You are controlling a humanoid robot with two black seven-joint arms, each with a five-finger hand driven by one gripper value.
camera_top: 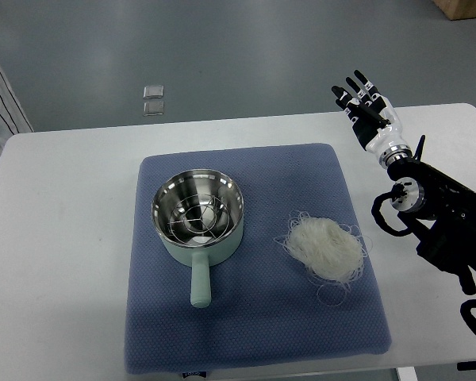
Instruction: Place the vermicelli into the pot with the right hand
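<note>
A nest of white vermicelli (pixel 325 248) lies on the right side of a blue mat (pixel 254 317). A pale green pot (pixel 198 214) with a shiny steel inside and a wire rack in it stands on the mat's left side, its handle pointing toward me. My right hand (pixel 363 99) is raised over the table's far right edge, up and to the right of the vermicelli, fingers spread and holding nothing. Its black arm (pixel 440 214) comes in from the right edge. The left arm is out of view.
The mat lies on a white table (pixel 63 238). Grey floor lies beyond the table's far edge, with two small clear squares (pixel 153 99) on it. A brown box corner (pixel 464 8) shows at the top right.
</note>
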